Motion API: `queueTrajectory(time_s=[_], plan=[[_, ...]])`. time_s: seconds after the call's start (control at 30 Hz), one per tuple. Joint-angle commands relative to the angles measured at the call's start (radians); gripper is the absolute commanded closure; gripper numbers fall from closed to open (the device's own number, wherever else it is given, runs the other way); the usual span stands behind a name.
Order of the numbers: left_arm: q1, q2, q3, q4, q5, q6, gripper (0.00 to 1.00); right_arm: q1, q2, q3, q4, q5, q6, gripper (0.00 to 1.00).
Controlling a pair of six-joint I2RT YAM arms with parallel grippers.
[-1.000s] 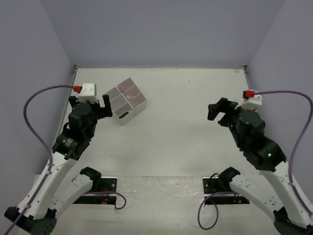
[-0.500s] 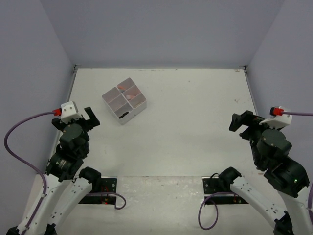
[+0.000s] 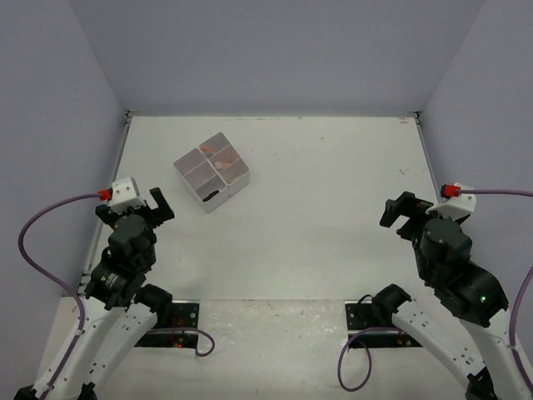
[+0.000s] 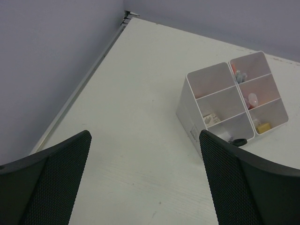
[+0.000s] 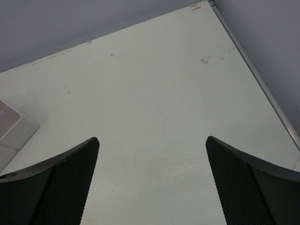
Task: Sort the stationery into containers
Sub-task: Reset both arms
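The containers [image 3: 213, 172] stand as a 2x2 block of white bins at the far left of the table, upright with their openings facing up. Inside the containers [image 4: 187, 112] lies the stationery: black scissors handles [image 4: 239, 141], a beige eraser [image 4: 212, 118], a pink piece [image 4: 253, 99] and an orange item [image 4: 263, 126]. My left gripper [image 3: 132, 209] hangs open and holds nothing, well short of the bins on their near left. My right gripper [image 3: 416, 213] is open and holds nothing over bare table at the right.
Purple walls close the table [image 3: 333, 183] on the left, back and right. Through the left gripper [image 4: 144, 140] I see the table's left edge rail [image 4: 75, 96]. Past the right gripper [image 5: 152, 140] a corner of the bins [image 5: 14, 126] shows at the far left.
Both arms have drawn back toward the near edge since a second ago; the left gripper has left the bins' side. In the last half second both edged inward slightly. Both stay open.
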Motion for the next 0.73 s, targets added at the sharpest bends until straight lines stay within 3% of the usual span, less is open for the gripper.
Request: queueTrajectory(time_s=[0.0, 0.3, 0.7], plan=[[0.009, -0.052, -0.047, 0.093, 0.011, 0.04, 0.0, -0.003, 0.03, -0.023, 0.064, 0.038, 0.041, 0.01], [0.009, -0.087, -0.089, 0.143, 0.048, 0.077, 0.0, -0.003, 0.008, -0.11, 0.156, 0.024, 0.028, 0.01], [0.009, -0.09, -0.122, 0.158, 0.036, 0.019, 0.0, -0.003, -0.001, -0.161, 0.206, 0.035, 0.065, 0.01]])
